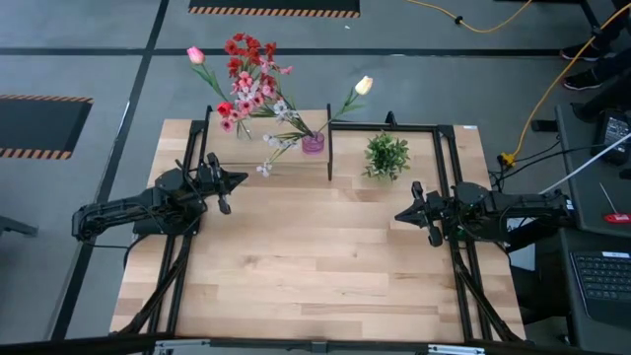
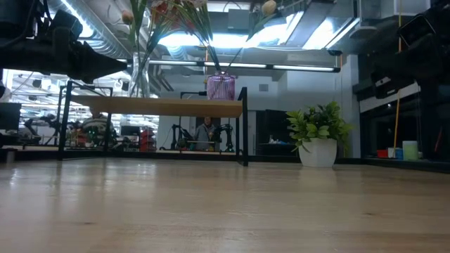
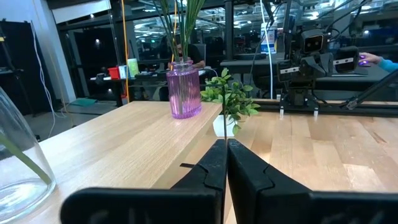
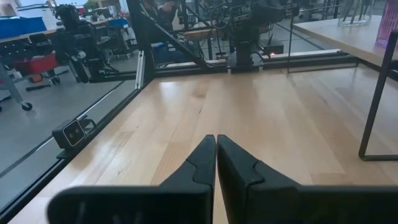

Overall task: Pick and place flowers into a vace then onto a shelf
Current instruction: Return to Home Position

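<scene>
The flowers stand in two vases on the shelf (image 1: pixel 266 163) at the table's far side. A clear vase (image 2: pixel 140 76) holds the pink tulip (image 1: pixel 195 55) and red blossoms (image 1: pixel 250 57). A purple vase (image 1: pixel 313 143) holds the cream tulip (image 1: pixel 364 85) and pale sprigs (image 1: pixel 276 141). The purple vase (image 3: pixel 184 90) and the clear vase (image 3: pixel 17 163) also show in the left wrist view. My left gripper (image 1: pixel 237 180) hovers shut at the table's left, just near of the shelf. My right gripper (image 1: pixel 399 214) hovers shut at the table's right. Both point level toward the table's middle.
A bushy green plant in a white pot (image 1: pixel 386 156) stands on the table right of the shelf. The shelf's black legs (image 4: pixel 375 106) reach down to the tabletop. Black frame rails (image 1: pixel 449 187) run along both sides. A person's hand (image 3: pixel 373 60) shows beyond the table.
</scene>
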{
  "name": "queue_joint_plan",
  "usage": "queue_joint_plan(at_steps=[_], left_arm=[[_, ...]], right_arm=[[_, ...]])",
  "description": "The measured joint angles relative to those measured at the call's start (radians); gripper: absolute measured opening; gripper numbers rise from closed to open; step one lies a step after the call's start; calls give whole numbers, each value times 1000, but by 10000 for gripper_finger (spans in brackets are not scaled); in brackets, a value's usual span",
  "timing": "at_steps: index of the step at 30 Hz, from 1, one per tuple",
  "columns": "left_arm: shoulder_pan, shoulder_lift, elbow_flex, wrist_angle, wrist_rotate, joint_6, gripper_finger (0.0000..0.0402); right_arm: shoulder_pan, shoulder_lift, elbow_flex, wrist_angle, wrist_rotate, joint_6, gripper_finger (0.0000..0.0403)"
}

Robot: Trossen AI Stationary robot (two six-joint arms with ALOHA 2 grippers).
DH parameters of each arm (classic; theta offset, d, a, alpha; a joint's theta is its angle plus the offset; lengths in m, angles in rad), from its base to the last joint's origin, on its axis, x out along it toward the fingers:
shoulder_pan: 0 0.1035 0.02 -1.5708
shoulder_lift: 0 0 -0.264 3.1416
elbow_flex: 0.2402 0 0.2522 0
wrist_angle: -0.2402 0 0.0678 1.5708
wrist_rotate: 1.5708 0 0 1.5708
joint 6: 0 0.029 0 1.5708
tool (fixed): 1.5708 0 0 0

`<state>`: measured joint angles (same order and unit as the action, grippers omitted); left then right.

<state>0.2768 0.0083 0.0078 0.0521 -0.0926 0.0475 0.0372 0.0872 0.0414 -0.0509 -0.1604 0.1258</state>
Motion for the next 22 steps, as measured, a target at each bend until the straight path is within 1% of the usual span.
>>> queue_joint_plan(at_steps=[22], left_arm=[[0, 0, 0, 0, 0, 0, 10]], right_arm=[[0, 0, 0, 0, 0, 0, 19]])
